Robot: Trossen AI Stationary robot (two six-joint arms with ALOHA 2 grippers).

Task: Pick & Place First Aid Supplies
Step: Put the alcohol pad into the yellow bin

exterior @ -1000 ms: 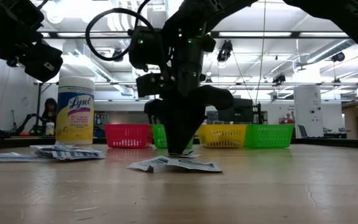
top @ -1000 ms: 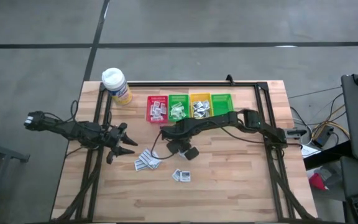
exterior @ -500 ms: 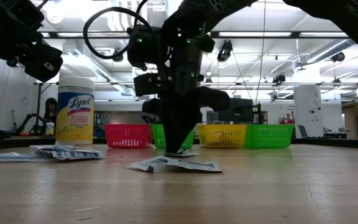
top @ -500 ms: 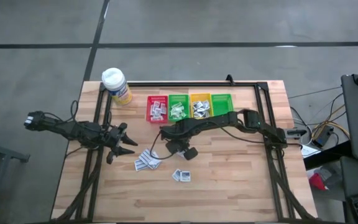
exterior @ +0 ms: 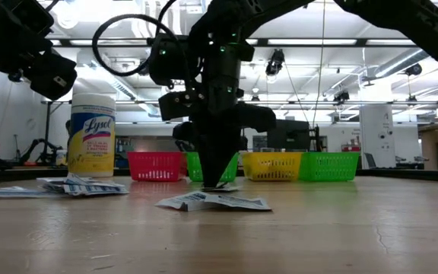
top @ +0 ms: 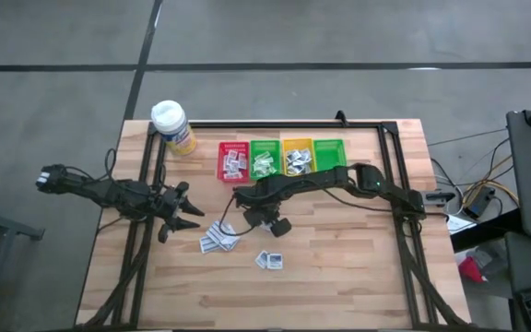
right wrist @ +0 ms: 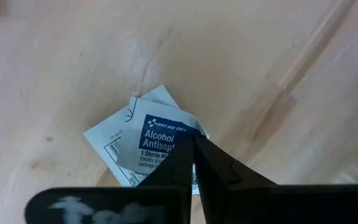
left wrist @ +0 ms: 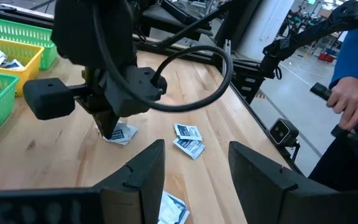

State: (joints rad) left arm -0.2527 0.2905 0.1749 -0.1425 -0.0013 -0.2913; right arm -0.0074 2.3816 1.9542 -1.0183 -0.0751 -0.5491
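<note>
— Red bin [top: 232, 161], two green bins [top: 265, 158] [top: 328, 152] and a yellow bin [top: 296, 156] stand in a row at the upper centre of the high view. Contents?

— White sachets in the red, the left green and the yellow; the right green one's inside is hard to make out.

— Right gripper [top: 267, 224]?

— Centre frame, jaws pressed together, pinching a blue-printed sachet [right wrist: 157, 140] that lies on the worktop [top: 358, 267].

— Left gripper [top: 184, 215]?

— Left of centre, jaws spread, holding nothing. Loose sachets [top: 218, 238] lie just beside it, two more [top: 268, 261] lower centre.
</note>
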